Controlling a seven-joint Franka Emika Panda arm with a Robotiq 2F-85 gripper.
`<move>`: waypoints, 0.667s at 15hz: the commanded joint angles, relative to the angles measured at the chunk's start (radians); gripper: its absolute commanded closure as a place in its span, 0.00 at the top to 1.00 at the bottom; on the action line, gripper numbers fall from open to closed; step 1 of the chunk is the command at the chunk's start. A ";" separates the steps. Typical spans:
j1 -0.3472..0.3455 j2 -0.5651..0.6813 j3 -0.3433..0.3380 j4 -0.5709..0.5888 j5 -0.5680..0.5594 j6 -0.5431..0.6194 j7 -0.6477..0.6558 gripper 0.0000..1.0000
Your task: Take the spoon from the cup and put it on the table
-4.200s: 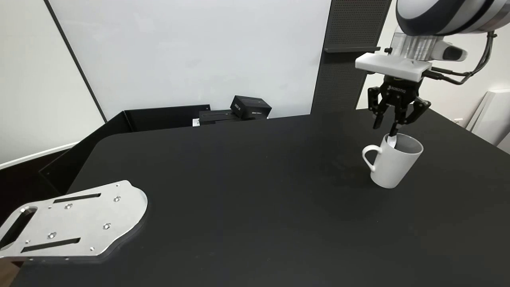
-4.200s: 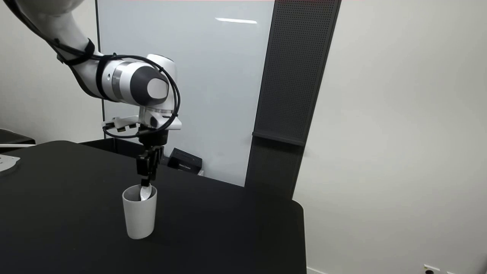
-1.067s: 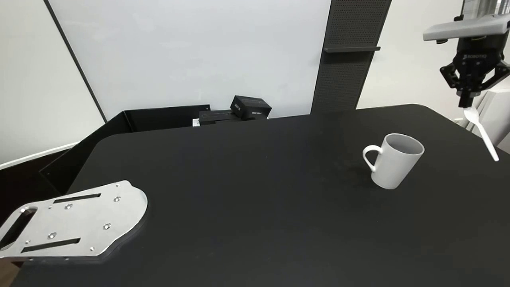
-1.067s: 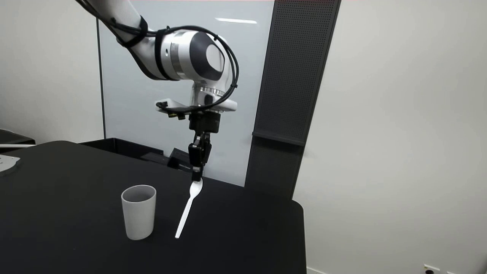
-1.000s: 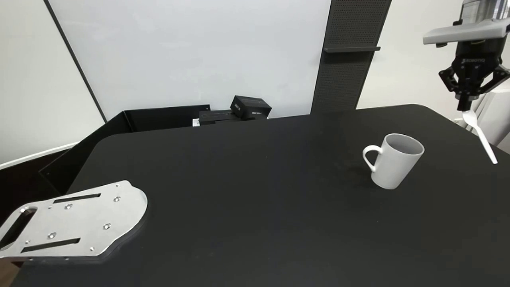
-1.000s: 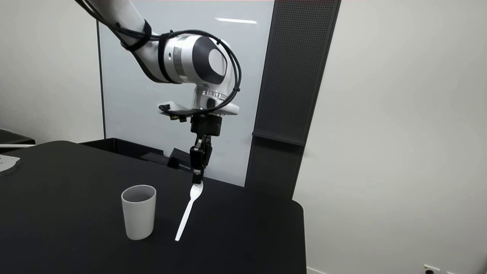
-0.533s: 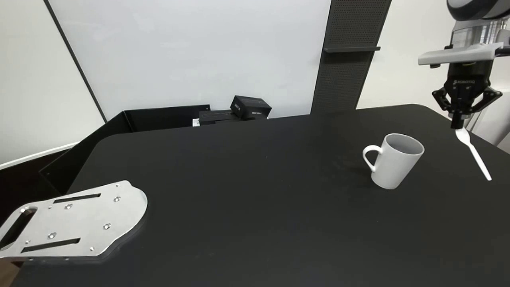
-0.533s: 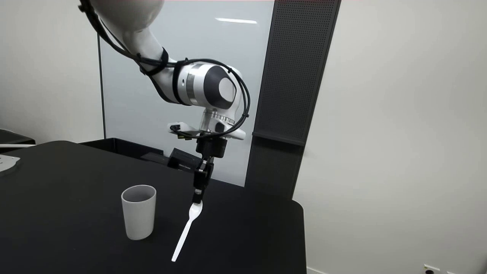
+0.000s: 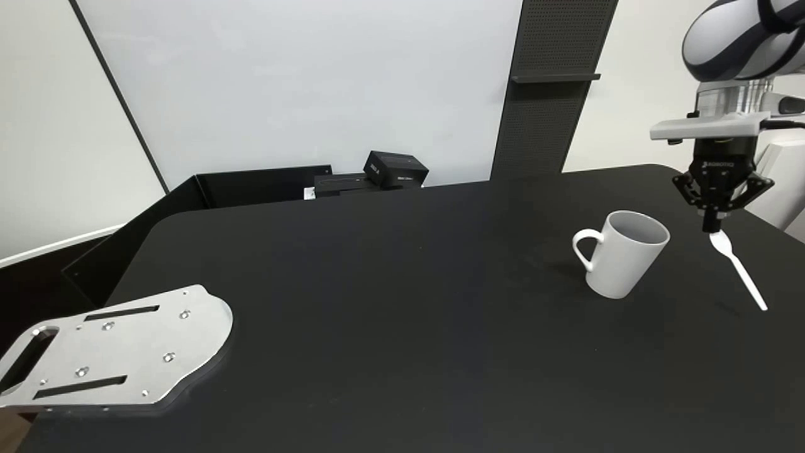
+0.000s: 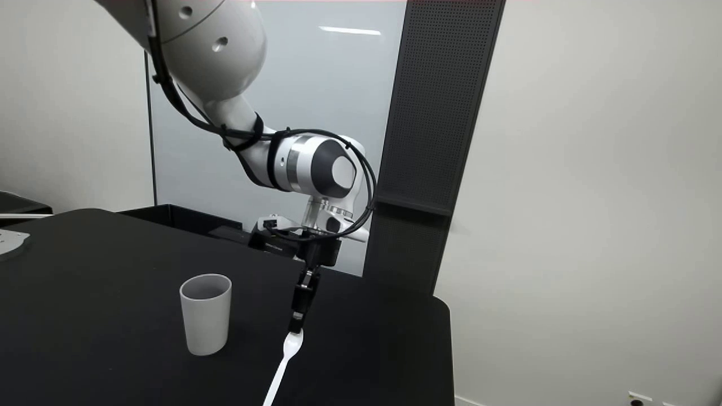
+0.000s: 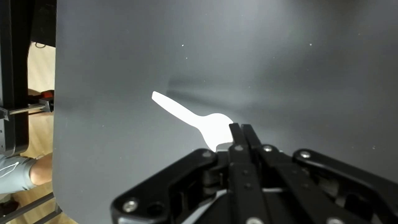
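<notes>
The white spoon [image 9: 724,246] hangs from my gripper [image 9: 712,228], bowl up and handle slanting down, beside the mug. It also shows in an exterior view [image 10: 293,344], its handle end cut off by the frame. My gripper is shut on the tip of the bowl, also seen in the wrist view [image 11: 241,125], where the spoon [image 11: 216,127] sticks out to the left. The handle end is a little above the black table [image 9: 409,314], with a shadow apart from it. The white cup [image 9: 626,261] stands upright on the table, also in an exterior view [image 10: 206,321].
A white metal plate with holes [image 9: 144,352] lies at the table's far side from the gripper. Black boxes [image 9: 396,170] stand behind the table edge by the whiteboard. The wrist view shows the table edge at left and a person's leg [image 11: 42,169] beyond it.
Earlier the spoon stood in the cup with the gripper at its bowl. It was gripped, lifted out and carried beside the cup. Over the last second, gripper and spoon have come down toward the table.
</notes>
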 commanded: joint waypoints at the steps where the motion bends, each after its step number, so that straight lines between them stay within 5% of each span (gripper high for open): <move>1: -0.006 0.066 -0.009 0.087 0.019 -0.035 -0.012 0.01; 2: -0.003 0.074 -0.011 0.090 0.017 -0.023 -0.006 0.01; 3: 0.001 0.076 -0.013 0.091 0.012 -0.016 -0.009 0.29; 10: 0.051 -0.015 -0.011 0.010 -0.005 0.156 -0.009 0.69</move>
